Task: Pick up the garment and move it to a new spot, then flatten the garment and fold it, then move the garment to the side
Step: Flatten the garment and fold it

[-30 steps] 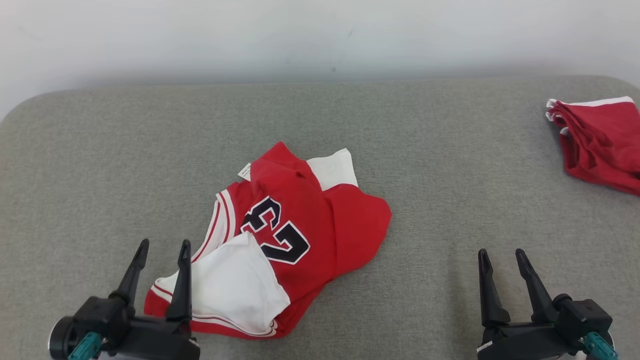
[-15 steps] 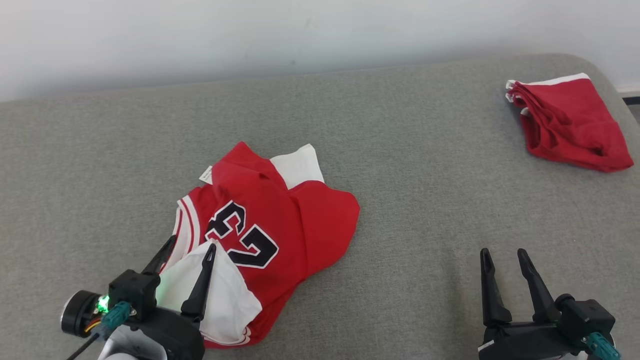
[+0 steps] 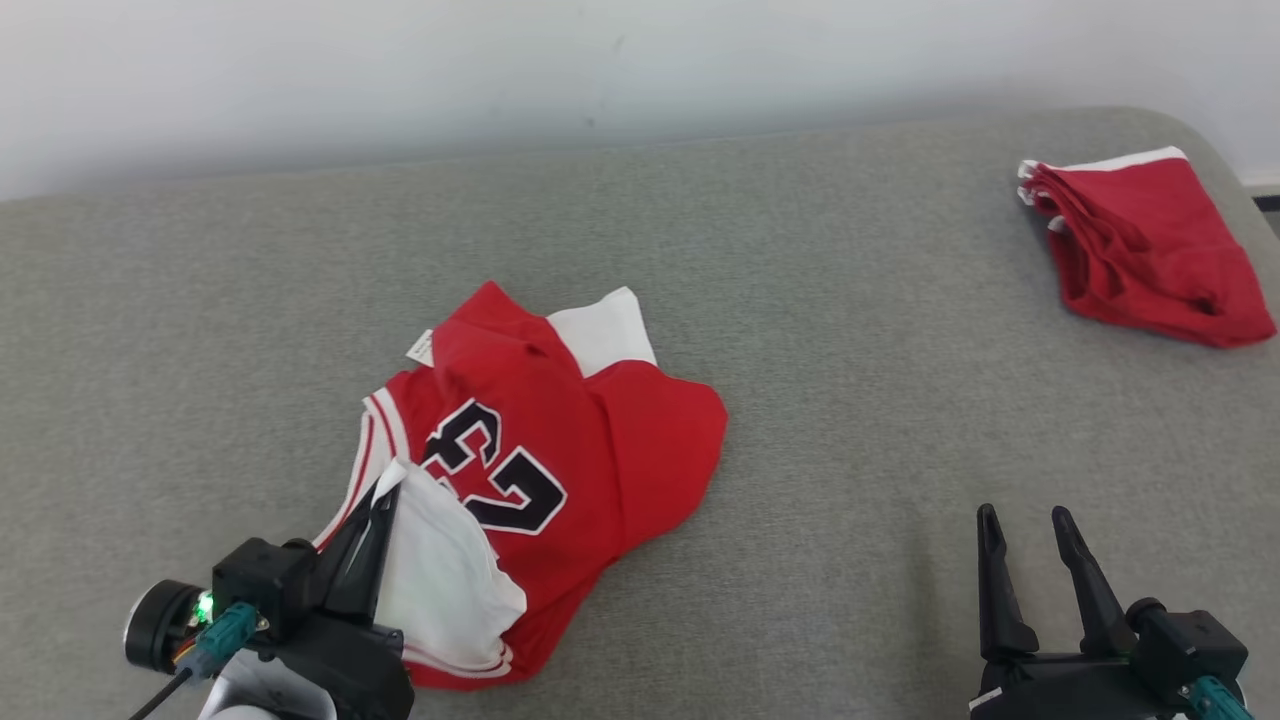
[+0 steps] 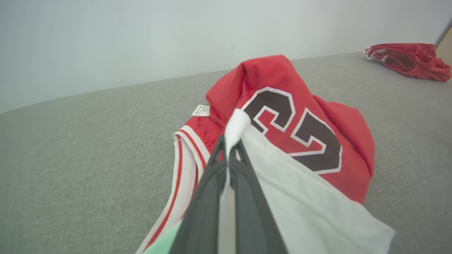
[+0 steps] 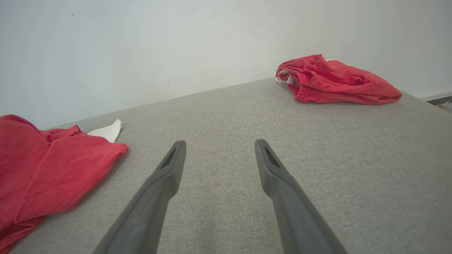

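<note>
Soft and limp, the jersey point(image 3: 620, 440) should sag and trail if lifted by its white edge point(image 4: 239, 120), where the left gripper point(image 3: 385, 497) is clamped; right gripper point(image 3: 1025, 515) gapes empty

Left tool point(image 3: 385, 494) clamped, right tool point(image 3: 1024, 512) wide

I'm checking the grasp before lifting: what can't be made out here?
Print on the tag of the jersey: too small, head view.
How many layers the left tool pinches: its fingers cover the fold, left wrist view.
Right tool base: cut off by the bottom edge, head view.
Far red garment kind: bunched, all views.
</note>
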